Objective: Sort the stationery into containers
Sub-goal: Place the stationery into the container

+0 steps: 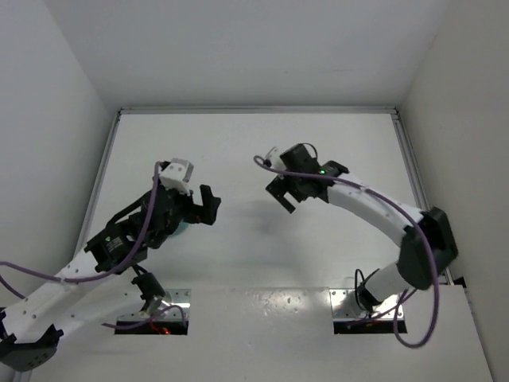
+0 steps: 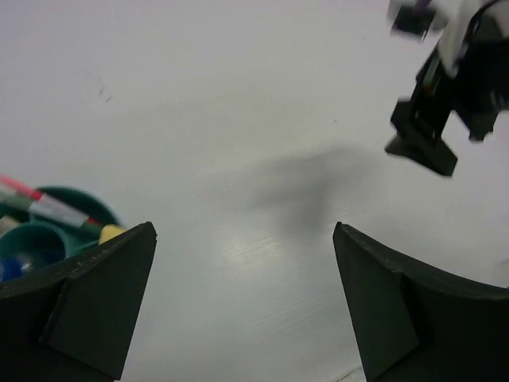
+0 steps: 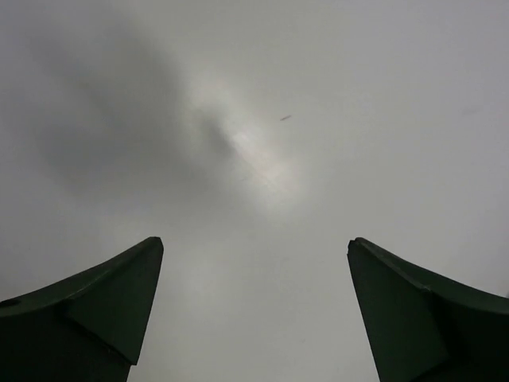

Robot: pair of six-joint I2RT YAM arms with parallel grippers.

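Note:
A dark-teal cup (image 2: 70, 198) shows at the left edge of the left wrist view, with a second teal cup (image 2: 33, 241) in front of it. A pink and white pen (image 2: 49, 204), a yellow marker tip (image 2: 110, 232) and something blue (image 2: 9, 267) sit in them. In the top view a sliver of teal cup (image 1: 180, 229) peeks from under the left arm. My left gripper (image 1: 203, 207) (image 2: 244, 231) is open and empty, just right of the cups. My right gripper (image 1: 280, 196) (image 3: 254, 240) is open and empty over bare table; it also shows in the left wrist view (image 2: 433, 143). No loose stationery shows on the table.
The white table (image 1: 254, 151) is boxed in by white walls on the left, back and right. A metal rail (image 1: 409, 163) runs along its right edge and another along the left. The arm bases stand at the near edge.

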